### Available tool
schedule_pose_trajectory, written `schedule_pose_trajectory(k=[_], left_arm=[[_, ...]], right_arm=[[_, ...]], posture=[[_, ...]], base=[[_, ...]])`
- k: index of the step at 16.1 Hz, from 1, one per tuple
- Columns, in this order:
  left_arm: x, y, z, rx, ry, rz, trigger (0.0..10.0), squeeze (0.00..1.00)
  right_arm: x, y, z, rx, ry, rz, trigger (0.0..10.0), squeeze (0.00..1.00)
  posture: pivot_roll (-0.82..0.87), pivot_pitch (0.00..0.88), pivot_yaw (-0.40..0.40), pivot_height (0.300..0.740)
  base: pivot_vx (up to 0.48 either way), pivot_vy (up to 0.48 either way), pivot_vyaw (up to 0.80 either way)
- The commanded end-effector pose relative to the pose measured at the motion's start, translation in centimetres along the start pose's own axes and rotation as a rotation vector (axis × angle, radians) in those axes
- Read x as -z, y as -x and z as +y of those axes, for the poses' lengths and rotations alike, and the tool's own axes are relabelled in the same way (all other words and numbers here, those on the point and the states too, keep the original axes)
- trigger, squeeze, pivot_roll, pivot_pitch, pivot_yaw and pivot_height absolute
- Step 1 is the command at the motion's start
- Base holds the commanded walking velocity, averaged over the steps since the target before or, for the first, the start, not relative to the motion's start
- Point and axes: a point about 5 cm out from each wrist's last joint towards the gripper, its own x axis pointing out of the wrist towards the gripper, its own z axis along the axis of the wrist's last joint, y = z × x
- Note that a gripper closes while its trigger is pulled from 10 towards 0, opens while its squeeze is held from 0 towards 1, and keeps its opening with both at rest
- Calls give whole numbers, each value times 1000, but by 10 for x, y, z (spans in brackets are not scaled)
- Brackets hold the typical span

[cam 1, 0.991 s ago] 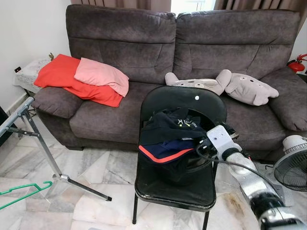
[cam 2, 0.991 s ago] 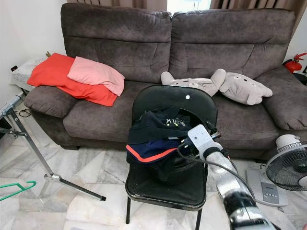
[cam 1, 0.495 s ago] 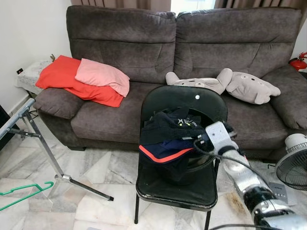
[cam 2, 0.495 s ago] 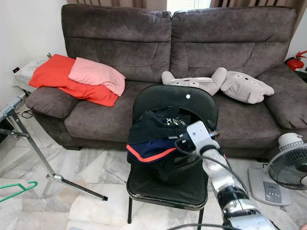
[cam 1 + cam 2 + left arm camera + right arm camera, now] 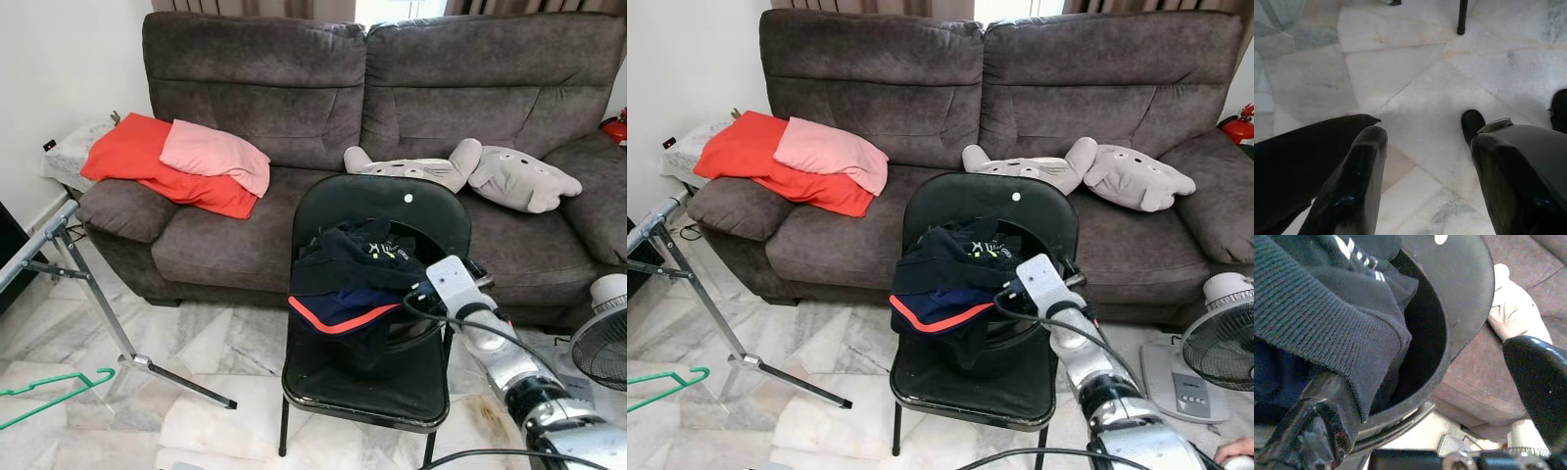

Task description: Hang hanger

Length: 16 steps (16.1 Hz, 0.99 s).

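A green hanger (image 5: 51,391) hangs above the marble floor at the far left, beside a silver metal rack (image 5: 86,289). My right gripper (image 5: 417,293) reaches to the rim of a black bucket (image 5: 1459,318) that stands on a black chair (image 5: 392,201). The bucket holds dark clothes (image 5: 348,274) with a red stripe. In the right wrist view the gripper (image 5: 1420,367) is open. One of its fingers (image 5: 1308,431) sits under a ribbed dark garment (image 5: 1317,318), the other outside the rim. My left gripper (image 5: 1429,138) hangs open over the floor.
A dark grey sofa (image 5: 255,88) stands behind the chair, with red and pink cushions (image 5: 186,162) on its left and grey plush toys (image 5: 490,171) on its right. A white fan (image 5: 602,343) stands at the right edge. Bare floor lies between rack and chair.
The whole view has drifted slightly to the right. My right gripper stays at the bucket's rim; the hanger has not moved.
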Motion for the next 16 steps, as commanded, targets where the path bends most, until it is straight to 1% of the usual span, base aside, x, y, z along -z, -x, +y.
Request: schedule_pose_trajectory(k=[1,5,9,16], left_arm=[[7,2,6,-6,-16,22,10000,0],[7,3,12,-10,-27,17,10000,0],[5,2,12,-6,-50,13,10000,0],[7,3,14,-4,-55,17,10000,0]], right_arm=[[-8,-3,-6,22,9,-24,0,0],[-11,-4,-3,7,21,-28,0,0],[-10,-3,3,-21,20,-23,0,0],[-6,-3,-1,2,23,8,0,0]], posture=[[139,29,61,740],[146,29,72,740],[153,29,80,740],[156,28,84,740]], base=[[0,0,0],[0,0,0],[0,0,0],[0,0,0]])
